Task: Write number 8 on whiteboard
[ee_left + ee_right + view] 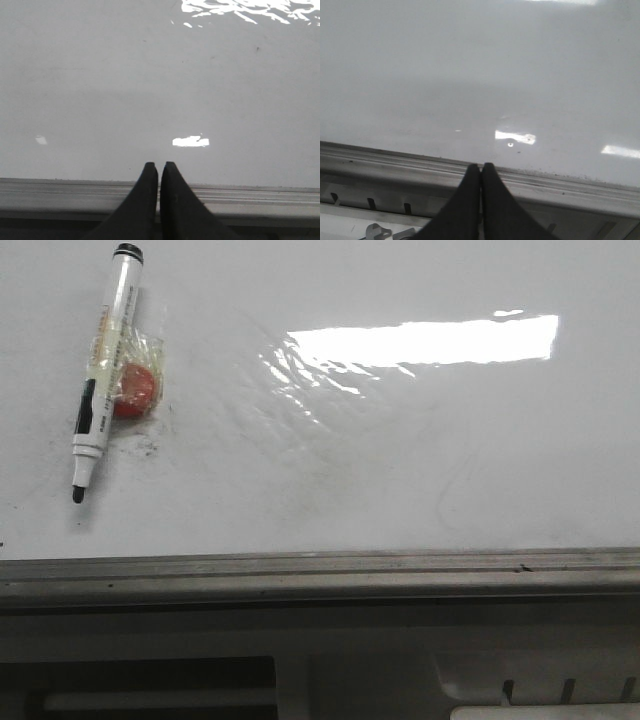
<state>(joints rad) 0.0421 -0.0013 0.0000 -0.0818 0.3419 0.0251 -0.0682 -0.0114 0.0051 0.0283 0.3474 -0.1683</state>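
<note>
The whiteboard [400, 460] fills the front view, glossy, with glare and faint grey smudges. No number 8 shows on it. A white marker pen [103, 370] with black cap end and bare black tip lies at the board's far left, tip toward the near edge, beside a red round object [137, 390] under clear tape. Neither arm appears in the front view. My left gripper [159, 165] is shut and empty over the board's near frame edge [60, 192]. In the right wrist view my right gripper [480, 166] is likewise shut and empty above the frame [395, 165].
A grey metal frame [320, 570] runs along the board's near edge. Below it sits a grey ledge with dark slots [565, 690]. A bright glare patch [430, 340] lies across the board's upper middle.
</note>
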